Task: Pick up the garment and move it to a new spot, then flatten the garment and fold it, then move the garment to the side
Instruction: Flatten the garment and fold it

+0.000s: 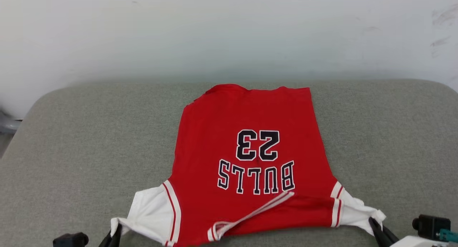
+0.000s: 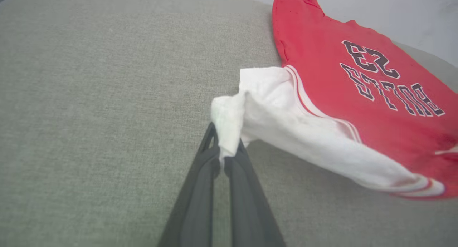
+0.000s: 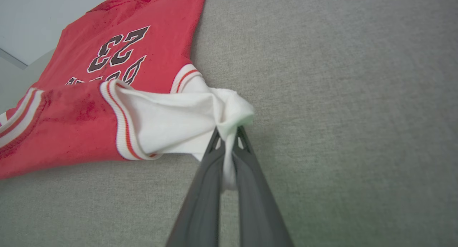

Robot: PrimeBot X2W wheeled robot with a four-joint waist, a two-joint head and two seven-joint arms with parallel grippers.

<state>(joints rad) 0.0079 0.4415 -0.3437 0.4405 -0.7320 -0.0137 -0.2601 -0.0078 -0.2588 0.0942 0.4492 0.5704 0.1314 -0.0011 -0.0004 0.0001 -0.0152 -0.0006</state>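
Note:
The garment [image 1: 247,157], a bright red jersey with white sleeves and black-and-white "BULLS 23" lettering, lies spread on the grey cushion with its hem towards the far wall. My left gripper [image 1: 116,231] is shut on the tip of its white left sleeve [image 2: 229,129], lifting that sleeve a little off the cloth surface. My right gripper [image 1: 374,225] is shut on the white right sleeve [image 3: 229,122], bunched between its dark fingers [image 3: 205,189]. A striped collar edge [image 1: 250,215] runs diagonally across the near part of the jersey.
The grey fabric surface [image 1: 71,150] spreads wide to both sides of the garment, with rounded far corners. A pale wall [image 1: 229,32] rises just behind it. A dark part of my right arm [image 1: 431,225] sits at the lower right corner.

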